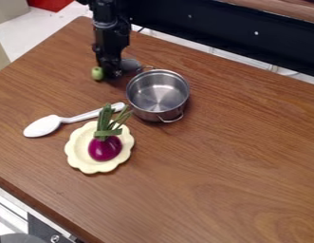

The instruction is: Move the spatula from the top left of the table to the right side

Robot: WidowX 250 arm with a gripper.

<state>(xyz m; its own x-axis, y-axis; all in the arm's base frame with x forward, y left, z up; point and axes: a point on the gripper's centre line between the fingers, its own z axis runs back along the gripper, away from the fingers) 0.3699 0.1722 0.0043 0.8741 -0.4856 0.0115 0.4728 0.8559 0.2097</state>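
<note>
Gripper point(112, 75) hung at the table's point(228, 161) top left

In the camera view there were one metal pot point(158, 95), one white spoon point(43, 126), one cream plate point(81, 160) and one purple onion point(105, 148) with green leaves, lying on the plate. The black arm point(109, 35) came in from the top edge, pointing down beside the pot. Whether the gripper stood open or closed, or had hold of anything, could not be told. The spatula seemed to be there, at the table's top left, partly hidden: one grey rounded piece point(130, 65) showed on the pot's side, one green piece point(97, 73) opposite; whether they were joined was unclear.
</note>
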